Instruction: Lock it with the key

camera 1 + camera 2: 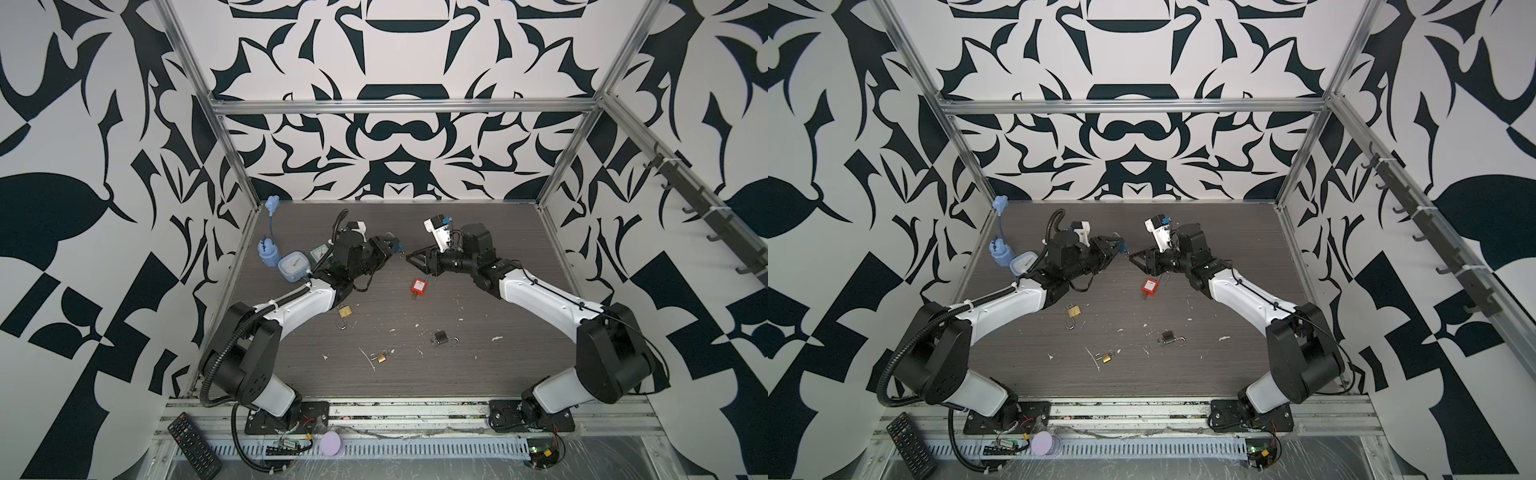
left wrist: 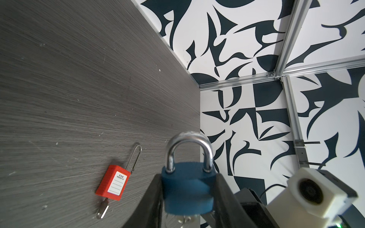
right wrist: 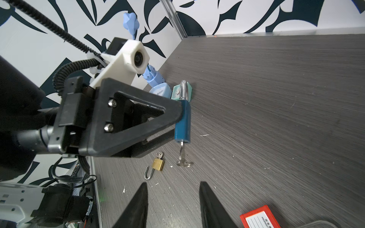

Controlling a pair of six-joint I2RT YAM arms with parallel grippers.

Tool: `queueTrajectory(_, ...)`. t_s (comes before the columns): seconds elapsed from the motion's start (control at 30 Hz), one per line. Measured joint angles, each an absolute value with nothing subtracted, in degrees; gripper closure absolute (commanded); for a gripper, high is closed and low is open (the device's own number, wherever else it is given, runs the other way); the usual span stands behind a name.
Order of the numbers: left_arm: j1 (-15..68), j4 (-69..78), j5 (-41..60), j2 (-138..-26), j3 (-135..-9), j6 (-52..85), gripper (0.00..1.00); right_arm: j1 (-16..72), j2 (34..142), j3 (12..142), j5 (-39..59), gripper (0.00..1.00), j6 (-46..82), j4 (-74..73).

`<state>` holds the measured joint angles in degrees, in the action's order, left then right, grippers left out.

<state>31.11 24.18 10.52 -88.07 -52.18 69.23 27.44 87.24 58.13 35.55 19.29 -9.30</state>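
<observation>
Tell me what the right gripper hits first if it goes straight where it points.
Probably the key in the blue padlock: in the right wrist view it hangs just ahead of the open right gripper, near its centre line. Depth is unclear.

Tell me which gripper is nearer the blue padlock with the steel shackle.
Left. The left gripper grips the blue padlock; the right gripper is apart from it, open, pointing toward its hanging key.

I see clear air between my right fingers [image 3: 212, 209] and the key [image 3: 181, 153] in the blue padlock [image 3: 182, 120], red padlock [image 1: 419, 286] on the desk [image 1: 478, 374] just beneath, clocks [image 1: 291, 266] crowding the far-left side
</observation>
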Motion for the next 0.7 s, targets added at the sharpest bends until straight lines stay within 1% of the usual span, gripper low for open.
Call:
queueTrajectory(0.27, 30.87, 24.14, 11.64, -88.07, -52.18, 69.28, 1.00, 28.40, 90.00, 59.92, 34.61, 0.67, 18.59, -8.93)
queueTrajectory(0.43, 30.70, 24.14, 12.40, -88.07, -52.18, 69.38, 1.00, 28.75, 90.74, 61.19, 34.35, 0.71, 18.02, -8.84)
queueTrajectory(0.53, 30.48, 24.14, 13.02, -88.07, -52.18, 69.47, 1.00, 28.93, 91.50, 62.06, 34.22, 0.77, 17.91, -8.82)
queueTrajectory(0.7, 30.37, 24.12, 13.37, -88.07, -52.18, 69.54, 1.00, 28.95, 92.73, 62.85, 34.20, 0.86, 17.82, -8.62)
